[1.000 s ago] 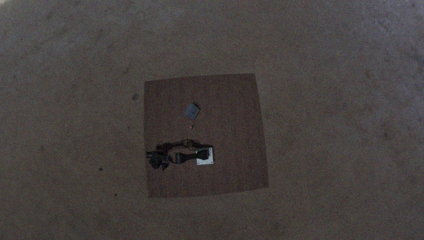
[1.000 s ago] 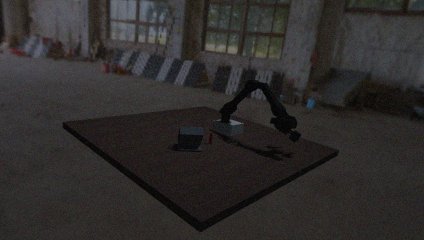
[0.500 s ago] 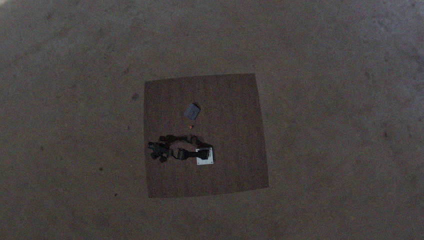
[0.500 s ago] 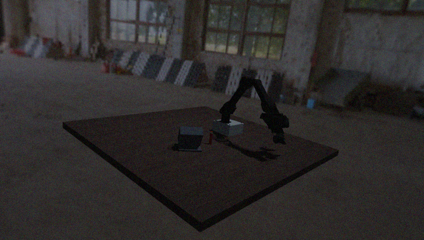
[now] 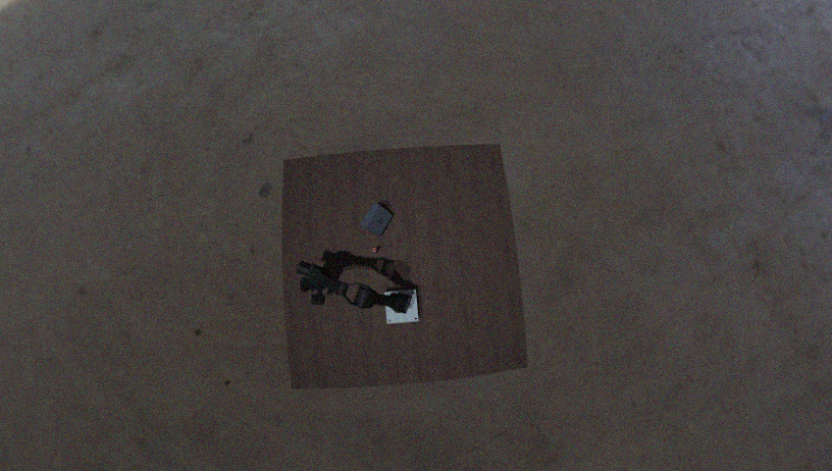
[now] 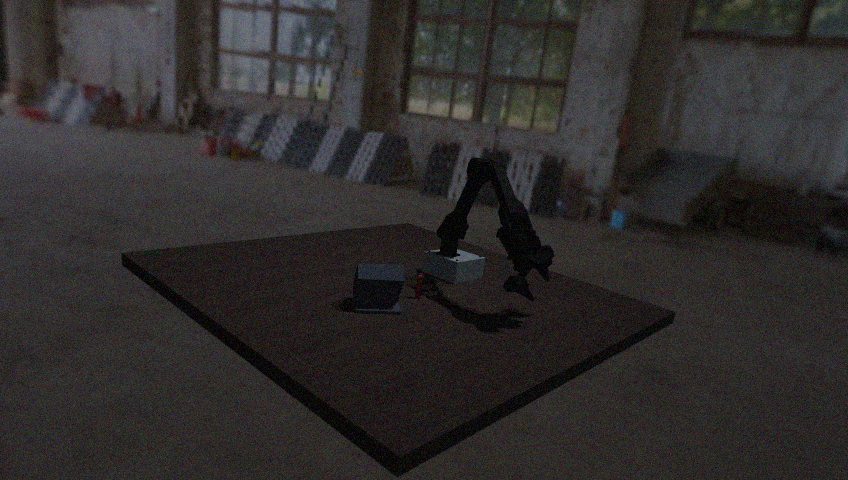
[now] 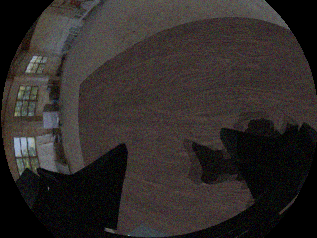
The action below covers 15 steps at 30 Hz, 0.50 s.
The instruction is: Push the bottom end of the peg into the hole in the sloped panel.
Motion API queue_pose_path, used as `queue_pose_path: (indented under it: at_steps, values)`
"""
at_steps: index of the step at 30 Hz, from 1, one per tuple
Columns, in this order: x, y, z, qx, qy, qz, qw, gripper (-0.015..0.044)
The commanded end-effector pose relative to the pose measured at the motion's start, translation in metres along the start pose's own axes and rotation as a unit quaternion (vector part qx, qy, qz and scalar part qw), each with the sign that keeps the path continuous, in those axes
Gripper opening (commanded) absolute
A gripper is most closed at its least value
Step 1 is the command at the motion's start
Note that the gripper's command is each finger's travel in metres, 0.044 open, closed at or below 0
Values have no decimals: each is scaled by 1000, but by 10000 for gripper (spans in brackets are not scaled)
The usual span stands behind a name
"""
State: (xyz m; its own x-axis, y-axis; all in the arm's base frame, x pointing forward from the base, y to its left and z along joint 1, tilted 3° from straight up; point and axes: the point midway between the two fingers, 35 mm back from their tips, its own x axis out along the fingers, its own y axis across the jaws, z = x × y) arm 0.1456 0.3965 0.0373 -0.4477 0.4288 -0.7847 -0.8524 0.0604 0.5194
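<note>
A small red peg (image 5: 375,249) (image 6: 418,285) stands upright on the table, between the panel block and the robot base. The grey block with the sloped panel (image 5: 376,219) (image 6: 379,291) stands beyond it. A small dark mark shows on its face in the top view; the hole's shape is too small to tell. My gripper (image 6: 539,288) (image 7: 175,141) is open and empty, fingers angled downward above the table. It is well away from the peg, on the other side from the panel. Peg and panel are not recognisable in the wrist view.
The white robot base (image 5: 402,318) (image 6: 470,272) stands on the brown table (image 5: 455,233) (image 6: 297,350) (image 7: 173,74). The arm arches up from it towards the left table edge in the top view. The gripper's shadow (image 7: 210,161) falls on the table.
</note>
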Motion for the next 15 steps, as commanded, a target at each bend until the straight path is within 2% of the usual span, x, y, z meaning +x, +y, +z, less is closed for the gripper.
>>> queue_pose_path:
  at_steps: [1,15]
  values:
    - [-11,-14,-9,59,2,-23,998,440]
    - [-67,-67,-50,306,-16,-117,945,440]
